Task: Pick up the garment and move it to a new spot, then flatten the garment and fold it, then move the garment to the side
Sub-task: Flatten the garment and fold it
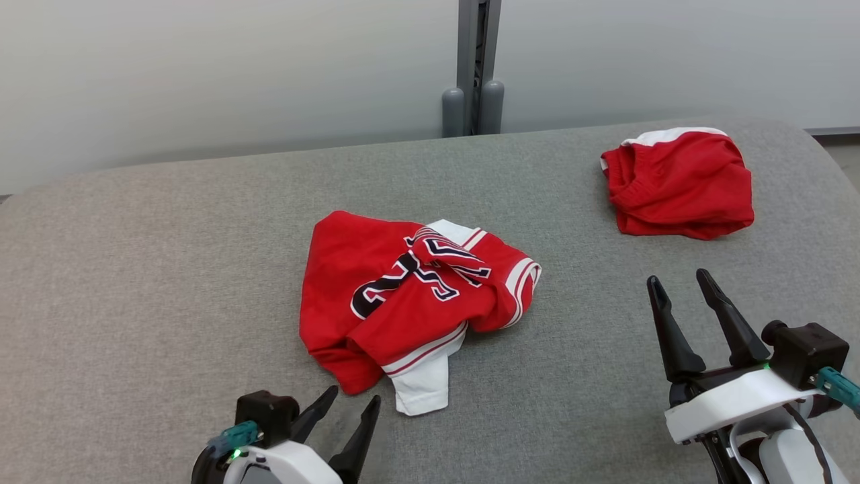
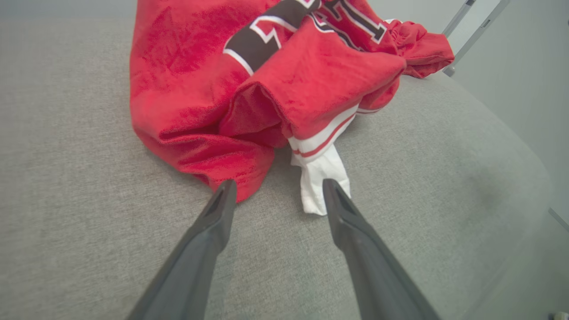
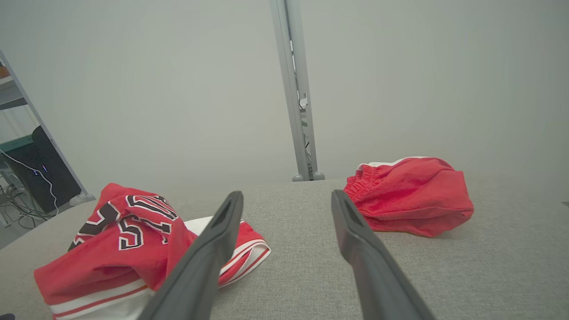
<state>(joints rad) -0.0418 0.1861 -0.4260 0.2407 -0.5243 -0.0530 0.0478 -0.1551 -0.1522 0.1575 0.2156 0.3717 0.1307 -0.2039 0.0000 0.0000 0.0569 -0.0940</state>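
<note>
Garment: red jersey, crumpled, number side up, middle of the grey surface.
Left pincer: fingers apart, empty, at the jersey's 6 o'clock, just short of its white hem.
Right pincer: apart, empty, at 4 o'clock, well clear.
Red shorts: bunched, 2 o'clock.

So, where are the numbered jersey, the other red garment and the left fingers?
numbered jersey (image 1: 410, 316), head view, crumpled middle.
other red garment (image 1: 685, 188), head view, red centre.
left fingers (image 2: 209, 235), left wrist view, two dark fingers.
</note>
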